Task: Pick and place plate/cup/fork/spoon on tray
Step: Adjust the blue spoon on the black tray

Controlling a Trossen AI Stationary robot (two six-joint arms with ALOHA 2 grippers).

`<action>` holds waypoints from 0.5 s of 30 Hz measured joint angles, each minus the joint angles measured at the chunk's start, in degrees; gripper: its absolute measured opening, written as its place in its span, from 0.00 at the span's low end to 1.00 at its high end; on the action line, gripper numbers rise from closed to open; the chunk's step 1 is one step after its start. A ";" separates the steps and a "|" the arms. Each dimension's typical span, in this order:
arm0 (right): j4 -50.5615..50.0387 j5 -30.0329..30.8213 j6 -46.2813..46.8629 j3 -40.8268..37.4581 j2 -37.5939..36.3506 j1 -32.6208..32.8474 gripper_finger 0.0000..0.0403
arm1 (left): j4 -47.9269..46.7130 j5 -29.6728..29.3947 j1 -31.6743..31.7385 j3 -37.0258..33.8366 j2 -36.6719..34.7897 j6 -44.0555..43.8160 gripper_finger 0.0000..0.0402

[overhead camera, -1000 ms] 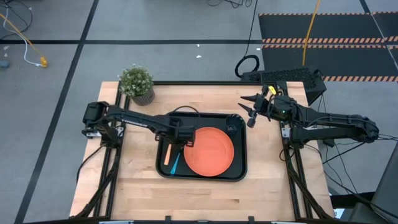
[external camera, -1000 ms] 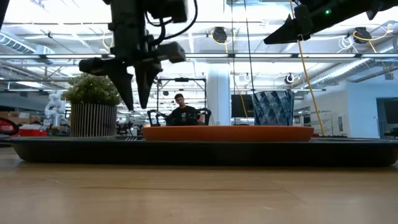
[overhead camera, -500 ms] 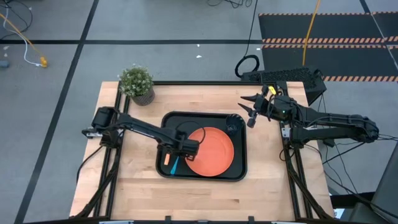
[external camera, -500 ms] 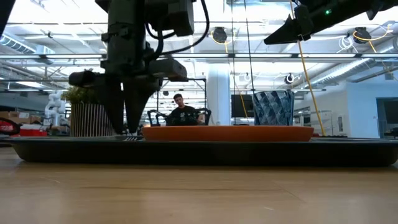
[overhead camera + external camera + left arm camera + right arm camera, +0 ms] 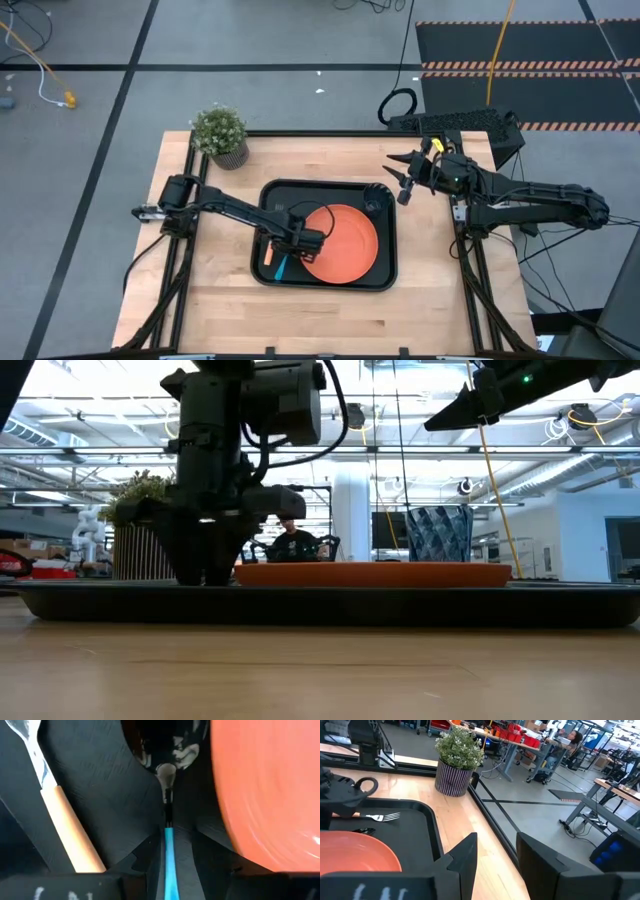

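The black tray (image 5: 383, 277) holds the orange plate (image 5: 345, 240), the dark cup (image 5: 377, 200) at its far right corner, the orange-handled fork (image 5: 267, 250) and the blue-handled spoon (image 5: 281, 266), both lying left of the plate. My left gripper (image 5: 292, 243) is down at the tray floor (image 5: 205, 572), pointing down. Its fingers are narrowly open on either side of the spoon's blue handle (image 5: 169, 860), near the neck. The spoon's bowl (image 5: 165, 745) lies ahead of them, and the fork (image 5: 70, 830) lies beside them. My right gripper (image 5: 398, 178) is open and empty, raised right of the tray. My left gripper comes from above with one finger (image 5: 147, 852) on each side of the spoon's blue handle (image 5: 169, 840), the fingers across the handle. The spoon lies flat on the tray. I cannot tell whether the fingers touch the handle.
A grey pot with a green plant (image 5: 220, 135) stands at the table's far left corner. Bare wood lies left, right and near of the tray. A person sits in the room far behind the table (image 5: 296, 535).
My left gripper has gone down from above the tray to its floor, and a little toward the near edge, so that its fingers now flank the spoon's handle. The spoon, fork and cup have stayed in place; the plate has shifted slightly to the right.
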 joint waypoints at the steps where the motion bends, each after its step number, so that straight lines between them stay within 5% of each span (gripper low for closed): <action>1: 0.01 0.00 0.00 0.00 0.00 0.00 0.32 | -0.29 -0.27 0.06 0.00 -0.07 -0.22 0.28; 15: -0.01 -0.01 0.00 0.00 0.00 0.00 0.32 | -2.59 -1.02 0.57 -0.04 0.00 -2.92 0.28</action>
